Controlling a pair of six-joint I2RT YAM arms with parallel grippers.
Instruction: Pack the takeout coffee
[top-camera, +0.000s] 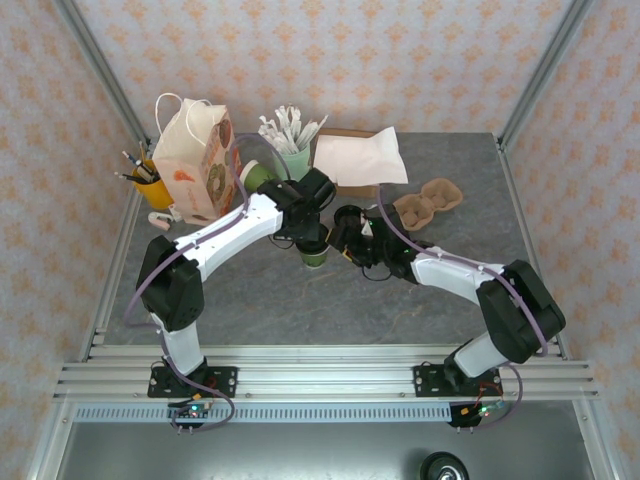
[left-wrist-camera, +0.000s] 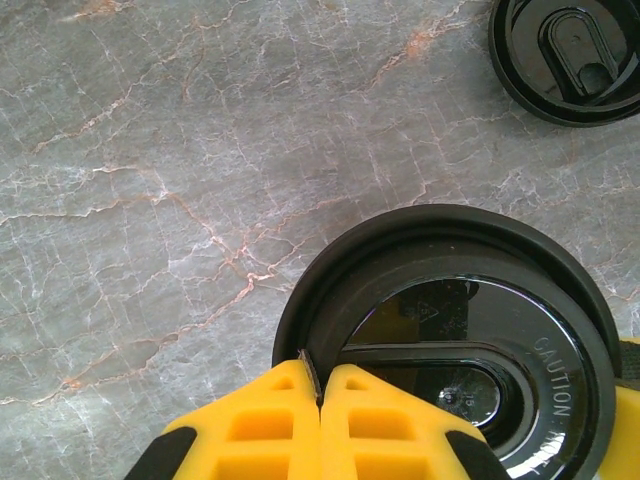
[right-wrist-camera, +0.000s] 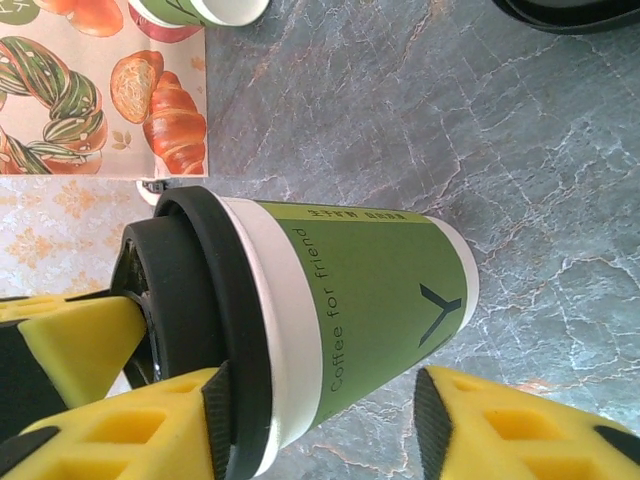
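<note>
The takeout coffee (top-camera: 314, 257) stands upright on the marble table (top-camera: 250, 300). It is a green cup (right-wrist-camera: 380, 300) printed "Coffee for friend", with a black lid (left-wrist-camera: 450, 340) on top. My left gripper (top-camera: 309, 238) is above it, yellow fingers (left-wrist-camera: 270, 420) shut together with their tips on the lid's rim. My right gripper (right-wrist-camera: 322, 410) comes in from the right, rolled on its side, and is open around the cup. One of its pads (right-wrist-camera: 215, 415) touches the lid's edge; the other (right-wrist-camera: 432, 410) stands clear near the cup's base.
A spare black lid (left-wrist-camera: 570, 55) lies on the table close by. At the back are a pastry-print paper bag (top-camera: 195, 160), a lidless green cup (top-camera: 255, 175), a pale cup of wrapped sticks (top-camera: 295, 155), a white bag (top-camera: 360, 157) and a cardboard cup carrier (top-camera: 428, 203).
</note>
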